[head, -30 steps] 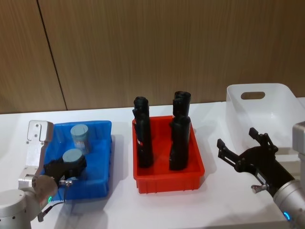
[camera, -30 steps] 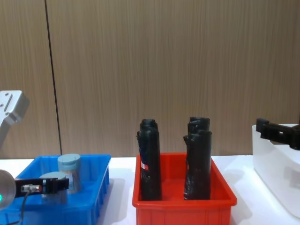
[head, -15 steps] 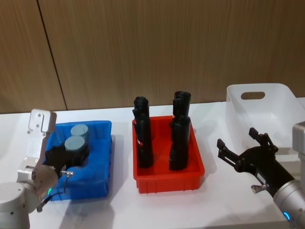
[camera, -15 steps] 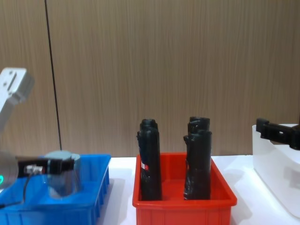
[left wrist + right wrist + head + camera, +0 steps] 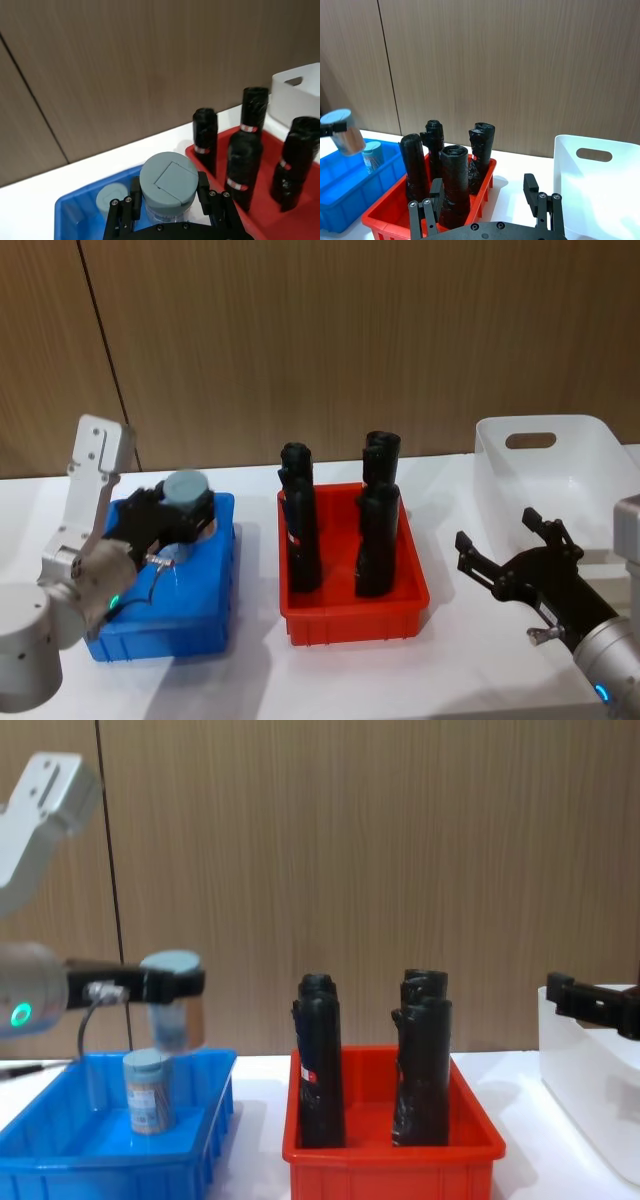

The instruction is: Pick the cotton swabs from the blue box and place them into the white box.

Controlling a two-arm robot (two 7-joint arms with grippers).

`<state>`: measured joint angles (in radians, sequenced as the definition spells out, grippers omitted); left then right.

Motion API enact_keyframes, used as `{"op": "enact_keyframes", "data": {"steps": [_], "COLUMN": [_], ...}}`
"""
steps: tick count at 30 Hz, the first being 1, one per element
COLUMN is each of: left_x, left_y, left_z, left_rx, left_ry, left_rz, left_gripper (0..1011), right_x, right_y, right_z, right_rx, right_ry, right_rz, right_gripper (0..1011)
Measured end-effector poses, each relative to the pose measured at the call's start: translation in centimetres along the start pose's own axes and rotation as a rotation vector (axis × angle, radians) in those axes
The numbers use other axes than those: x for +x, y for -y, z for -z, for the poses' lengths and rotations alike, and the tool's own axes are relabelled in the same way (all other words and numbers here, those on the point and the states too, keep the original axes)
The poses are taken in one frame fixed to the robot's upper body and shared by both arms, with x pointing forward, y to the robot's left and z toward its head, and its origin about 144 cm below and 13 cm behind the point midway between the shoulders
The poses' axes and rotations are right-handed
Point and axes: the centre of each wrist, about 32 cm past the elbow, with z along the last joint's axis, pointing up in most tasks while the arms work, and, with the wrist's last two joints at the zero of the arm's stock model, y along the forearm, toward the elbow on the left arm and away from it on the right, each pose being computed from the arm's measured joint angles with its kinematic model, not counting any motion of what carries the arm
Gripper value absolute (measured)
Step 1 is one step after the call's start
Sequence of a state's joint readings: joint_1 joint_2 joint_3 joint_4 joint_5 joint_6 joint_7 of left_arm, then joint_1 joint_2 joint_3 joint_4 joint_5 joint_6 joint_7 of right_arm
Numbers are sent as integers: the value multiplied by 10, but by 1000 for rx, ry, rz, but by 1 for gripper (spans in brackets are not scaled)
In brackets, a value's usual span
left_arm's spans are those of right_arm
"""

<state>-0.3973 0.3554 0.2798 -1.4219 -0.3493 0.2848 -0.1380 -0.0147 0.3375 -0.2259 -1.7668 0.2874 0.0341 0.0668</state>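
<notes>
Starting nearest you, the right jaws are spread wide and hold nothing. They hover low over the counter [image 5: 250, 680] just right of the red bin [image 5: 350, 618], level with its near half. The right arm [image 5: 610, 660] reaches in from the near right corner.

Your left arm [image 5: 50, 610] sits on the other side, left of the red bin. The left jaws are pinching a swab jar [image 5: 172, 1000] by its sides, just under its grey lid. That jar hangs in the air above the blue box [image 5: 160, 635], touching neither the box nor anything in it. In the chest view its lid is about level with the tops of the black cylinders [image 5: 320, 1060] in the red bin.

The blue box lies on the counter just left of the red bin, with a narrow strip of counter between them. A second jar [image 5: 148, 1092] stands upright on the blue box's floor, below the held one and apart from it.

Four black cylinders stand upright in the red bin, two in its near half and two in its far half.

The white box [image 5: 545, 475] stands right of the red bin and farther back, taller than it. It has an oval handle cut-out near its rim. Beyond the red bin, behind the counter, rises a wooden wall [image 5: 300, 340].
</notes>
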Motion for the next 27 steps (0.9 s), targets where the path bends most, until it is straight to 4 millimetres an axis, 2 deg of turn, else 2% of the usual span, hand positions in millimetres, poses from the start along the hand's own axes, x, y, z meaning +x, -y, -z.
{"op": "enact_keyframes", "data": {"steps": [12,27], "left_x": [-10,-28], "left_y": [4,21], "left_z": [-31,-54], "left_rx": [-80,-126], "left_ry": [14,0], "left_rz": [165,388], "left_gripper": [660,660], "right_x": [0,0], "right_y": [0,0], "right_z": [0,0], "right_rx": [0,0], "right_ry": [0,0], "right_rz": [0,0], "right_gripper": [1001,1002]}}
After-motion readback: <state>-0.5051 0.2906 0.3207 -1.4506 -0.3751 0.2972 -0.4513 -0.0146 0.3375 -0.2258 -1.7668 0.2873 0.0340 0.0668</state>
